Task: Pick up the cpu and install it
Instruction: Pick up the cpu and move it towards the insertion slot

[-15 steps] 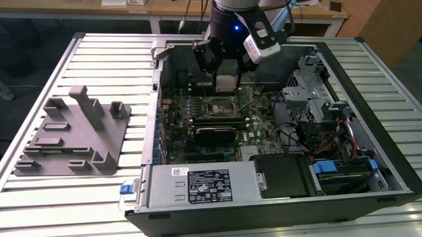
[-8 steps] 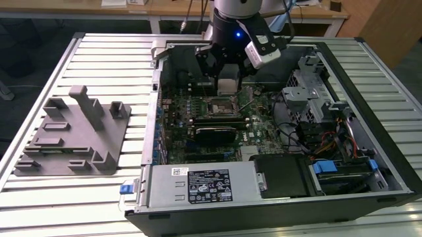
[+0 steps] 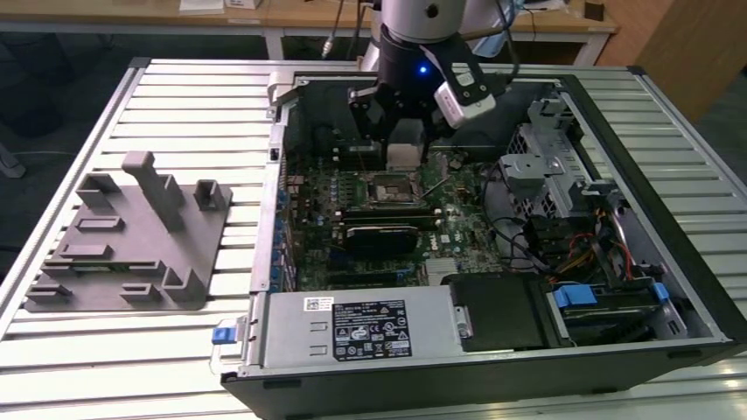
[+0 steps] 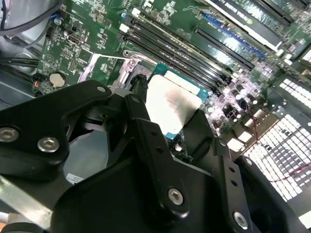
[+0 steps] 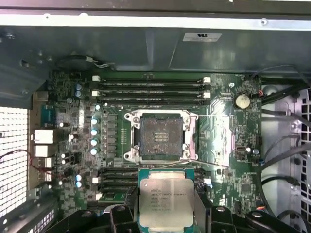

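Note:
The cpu (image 5: 166,201), a flat square chip with a pale silver top and a teal rim, hangs in my gripper (image 5: 166,216), which is shut on its two opposite edges. In the second wrist view the black fingers (image 4: 146,126) flank the cpu (image 4: 172,102). The open black socket (image 5: 158,136) with its metal frame lies on the green motherboard, a little apart from the chip and below it. In the exterior view the gripper (image 3: 403,150) holds the cpu (image 3: 404,157) inside the open computer case, just behind the socket (image 3: 389,189).
Memory slots (image 5: 150,90) run beside the socket. A silver power supply (image 3: 350,328) fills the case front, and a drive cage (image 3: 561,175) with cables stands at the exterior view's right. A grey plastic fixture (image 3: 129,236) with posts sits on the slatted table (image 3: 175,96).

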Robot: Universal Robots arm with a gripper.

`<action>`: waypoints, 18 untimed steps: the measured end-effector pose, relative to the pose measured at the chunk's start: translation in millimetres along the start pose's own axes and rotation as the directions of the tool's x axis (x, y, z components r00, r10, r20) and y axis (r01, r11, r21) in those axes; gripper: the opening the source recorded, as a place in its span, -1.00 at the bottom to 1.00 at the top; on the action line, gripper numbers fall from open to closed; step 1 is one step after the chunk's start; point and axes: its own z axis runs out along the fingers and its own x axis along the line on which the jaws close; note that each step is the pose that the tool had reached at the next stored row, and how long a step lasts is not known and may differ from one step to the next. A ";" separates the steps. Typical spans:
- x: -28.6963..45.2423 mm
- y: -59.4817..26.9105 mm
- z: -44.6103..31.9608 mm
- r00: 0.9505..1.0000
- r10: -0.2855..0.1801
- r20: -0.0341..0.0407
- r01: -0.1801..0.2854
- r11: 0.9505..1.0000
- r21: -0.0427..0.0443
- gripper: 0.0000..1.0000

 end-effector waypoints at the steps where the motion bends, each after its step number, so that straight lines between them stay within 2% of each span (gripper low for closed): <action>1: 0.0 1.2 1.4 1.000 -0.001 0.000 0.001 1.000 0.000 0.08; 7: 0.1 10.1 7.5 1.000 -0.012 0.000 0.012 1.000 0.000 0.08; 18: 0.4 22.2 27.6 1.000 -0.028 -0.001 0.028 1.000 -0.001 0.08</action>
